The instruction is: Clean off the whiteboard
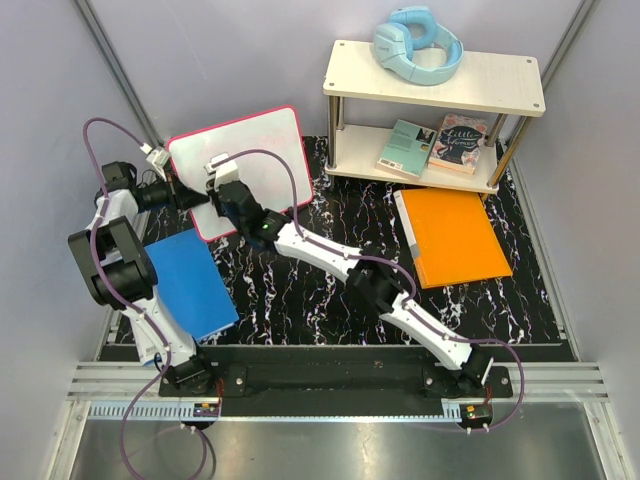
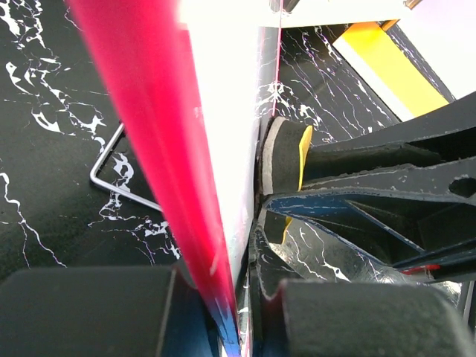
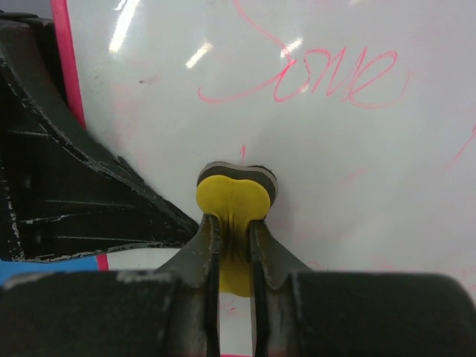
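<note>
Wiping step: my right claw point(image 3: 234, 223) pinches yellow felt-faced eraser pad point(image 3: 232, 199) against pink-rimmed white whiteboard point(image 3: 349, 171), my left claw point(image 1: 188, 197) clamps its rim; next, sweep upward across pink scribbles point(image 3: 335, 78).

Colours and patterns as found:

- The whiteboard point(image 1: 260, 130) was white with a pink-red rim. Pink scribbles crossed its face.
- The eraser point(image 3: 232, 195) was yellow, with a grey and white layer at its working edge.
- The table mat point(image 1: 300, 300) was black with white marble veining.
- One folder point(image 1: 195, 280) was plain blue and the other folder point(image 1: 455, 235) was plain orange.
- The shelf point(image 1: 500, 85) had cream boards on brown-gold posts.
- The headphones point(image 1: 415, 45) were pale blue.
- One book point(image 1: 405, 148) was teal. The second book point(image 1: 460, 142) was dark blue with pink lettering and a pink edge.
- The arms showed black joints and white links. Their cables point(image 1: 105, 125) were purple.
</note>
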Motion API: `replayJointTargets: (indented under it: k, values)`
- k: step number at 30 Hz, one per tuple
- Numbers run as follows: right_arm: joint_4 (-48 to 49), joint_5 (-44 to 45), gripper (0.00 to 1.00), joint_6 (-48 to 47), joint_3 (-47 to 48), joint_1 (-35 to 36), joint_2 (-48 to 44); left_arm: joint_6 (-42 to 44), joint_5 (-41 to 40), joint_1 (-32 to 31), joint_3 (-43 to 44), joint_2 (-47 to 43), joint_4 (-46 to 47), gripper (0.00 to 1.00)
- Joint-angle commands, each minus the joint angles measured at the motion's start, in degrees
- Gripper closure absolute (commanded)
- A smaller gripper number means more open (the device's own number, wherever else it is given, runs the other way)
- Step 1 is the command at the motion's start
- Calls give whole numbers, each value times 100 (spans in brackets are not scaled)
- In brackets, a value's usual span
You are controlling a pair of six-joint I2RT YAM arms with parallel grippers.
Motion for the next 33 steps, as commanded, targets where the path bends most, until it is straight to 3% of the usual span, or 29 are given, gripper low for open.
replayJointTargets:
  k: [1, 6, 11, 20, 24, 33]
  values:
    - [-429, 381, 100, 639, -844, -340, -259, 1756, -4539, -155, -363, 230, -766, 100]
    - [-604, 1006, 100, 938, -1286, -701, -647, 1818, -4583, -146, -389, 222, -766, 100]
    - [-983, 1376, 100, 878, -1137, -904, -560, 1809, -4574, -164, -381, 230, -775, 100]
    - [-650, 348, 100, 219, -1111, -422, -472, 1809, -4556, -155, -381, 204, -810, 100]
    - [-605, -73, 100, 139, -541, -140, -252, 1818, -4548, -155, -407, 195, -819, 100]
    - [-649, -548, 100, -72, -450, 133, -50, 1713, -4539, -155, -284, 178, -828, 100]
